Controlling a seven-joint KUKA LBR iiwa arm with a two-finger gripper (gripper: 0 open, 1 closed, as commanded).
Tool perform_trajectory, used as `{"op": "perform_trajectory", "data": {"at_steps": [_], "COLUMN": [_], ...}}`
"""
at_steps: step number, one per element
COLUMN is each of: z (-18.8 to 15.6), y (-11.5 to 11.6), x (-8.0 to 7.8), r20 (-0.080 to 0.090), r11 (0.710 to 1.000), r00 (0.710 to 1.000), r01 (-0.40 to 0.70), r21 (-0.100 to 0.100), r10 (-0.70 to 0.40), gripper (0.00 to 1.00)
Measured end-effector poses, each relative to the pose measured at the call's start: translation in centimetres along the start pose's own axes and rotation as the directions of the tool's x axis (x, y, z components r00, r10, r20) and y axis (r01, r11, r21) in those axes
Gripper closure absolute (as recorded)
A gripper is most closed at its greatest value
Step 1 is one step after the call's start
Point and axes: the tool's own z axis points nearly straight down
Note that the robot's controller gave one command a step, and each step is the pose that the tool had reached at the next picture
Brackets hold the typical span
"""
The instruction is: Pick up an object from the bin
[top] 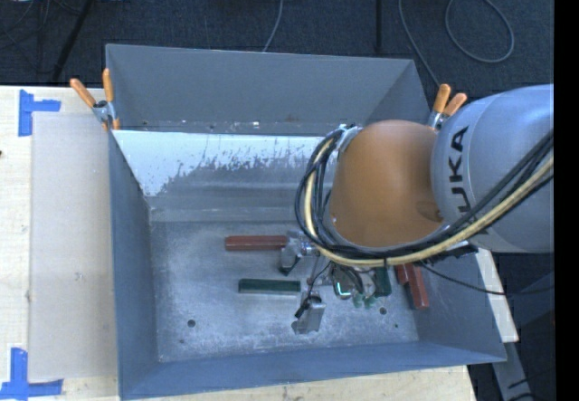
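The pincer (300, 285) hung released just above the bin (181, 300) floor. One finger stood at 6 o'clock and the other at 12 o'clock of the right end of a green bar (267, 285), which lay flat mid-floor. Beyond it, at 12 o'clock, lay a red-brown bar (255, 243). A red stick (416, 289) lay at 3 o'clock, by the right wall.

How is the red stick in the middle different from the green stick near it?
The red stick is brownish red; the green stick is dark green. The red stick lies nearer the back wall, the green stick nearer the front. The green stick's right end sits between the open fingers of the gripper; the red stick's ends beside one. Both are thin and lie flat.
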Motion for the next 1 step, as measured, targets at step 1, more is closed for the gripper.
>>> {"op": "perform_trajectory", "data": {"at_steps": [1], "z": [12.27], "y": [-1.71], "x": [-4.71], "r20": [0.003], "r11": [0.999], "r00": [0.999], "r01": [0.039], "r21": [0.001], "r10": [-0.039], "gripper": [0.00]}}
